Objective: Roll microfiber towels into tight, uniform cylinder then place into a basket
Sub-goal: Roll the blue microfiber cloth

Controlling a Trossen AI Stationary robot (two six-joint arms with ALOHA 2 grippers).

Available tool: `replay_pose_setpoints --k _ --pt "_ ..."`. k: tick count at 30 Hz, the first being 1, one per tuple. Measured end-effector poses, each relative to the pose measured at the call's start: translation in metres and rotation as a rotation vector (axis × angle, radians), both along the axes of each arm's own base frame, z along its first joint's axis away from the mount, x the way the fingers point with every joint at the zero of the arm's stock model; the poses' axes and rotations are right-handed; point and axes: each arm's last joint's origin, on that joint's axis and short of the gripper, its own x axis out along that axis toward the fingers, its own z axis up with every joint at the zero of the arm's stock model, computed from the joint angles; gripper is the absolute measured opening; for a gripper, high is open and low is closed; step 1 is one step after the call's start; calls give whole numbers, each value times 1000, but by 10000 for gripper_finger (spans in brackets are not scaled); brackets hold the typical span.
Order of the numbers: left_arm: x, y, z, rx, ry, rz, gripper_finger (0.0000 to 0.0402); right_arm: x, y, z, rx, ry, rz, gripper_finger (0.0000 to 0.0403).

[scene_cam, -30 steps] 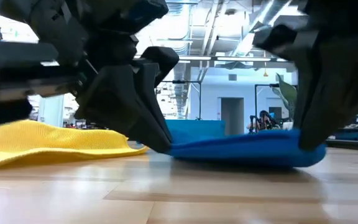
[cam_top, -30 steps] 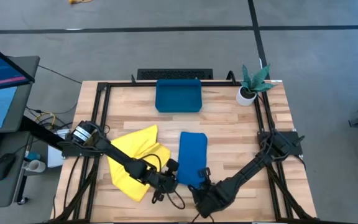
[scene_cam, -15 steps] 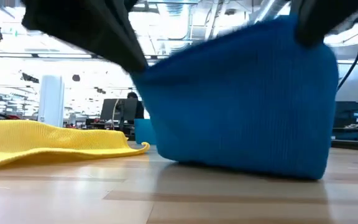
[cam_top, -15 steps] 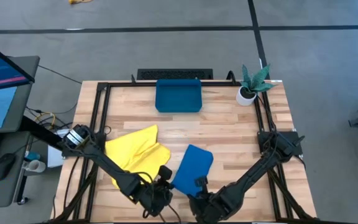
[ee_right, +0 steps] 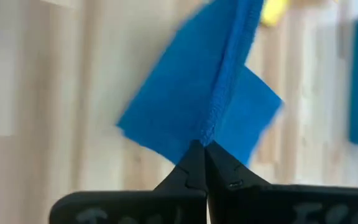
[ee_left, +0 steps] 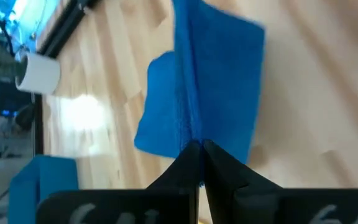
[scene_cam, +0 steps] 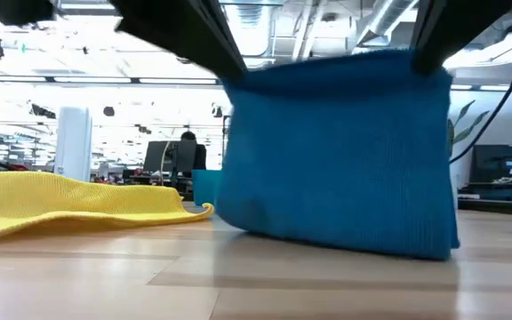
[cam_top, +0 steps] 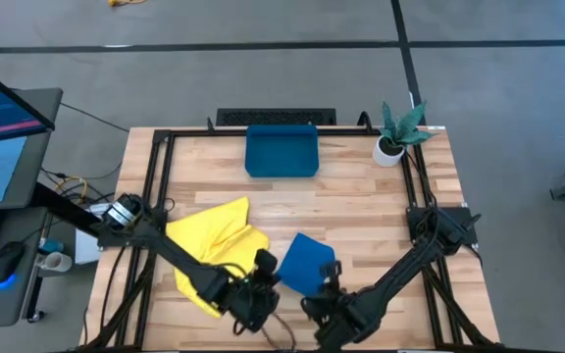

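Spreading beneath blue towel (scene_cam: 340,151) — pale wooden table (scene_cam: 105,284) — office behind.

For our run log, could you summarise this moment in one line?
both grippers: shut on blue towel, lifted, hem on table | yellow towel: loose | basket: empty

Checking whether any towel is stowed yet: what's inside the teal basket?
Nothing visible inside the basket; its floor shows bare. Both towels are outside it.

Grey floor (cam_top: 263,25) with dark seams; bright, perhaps open-plan office behind with monitors (scene_cam: 172,158).
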Motion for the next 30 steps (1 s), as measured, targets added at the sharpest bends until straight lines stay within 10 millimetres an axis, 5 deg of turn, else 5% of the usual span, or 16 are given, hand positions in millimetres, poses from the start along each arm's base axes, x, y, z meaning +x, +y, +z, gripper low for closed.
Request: replay_pose_setpoints --k 6,19,30 --pt "19 38 -6 -10 46 58 0 3 -14 -3 -27 28 -81 3" --pt "44 85 -7 -144 99 52 0 -3 -44 -59 -63 114 -206 5" --pt "51 114 -25 -247 94 36 0 -3 -48 -65 -37 145 -232 5"
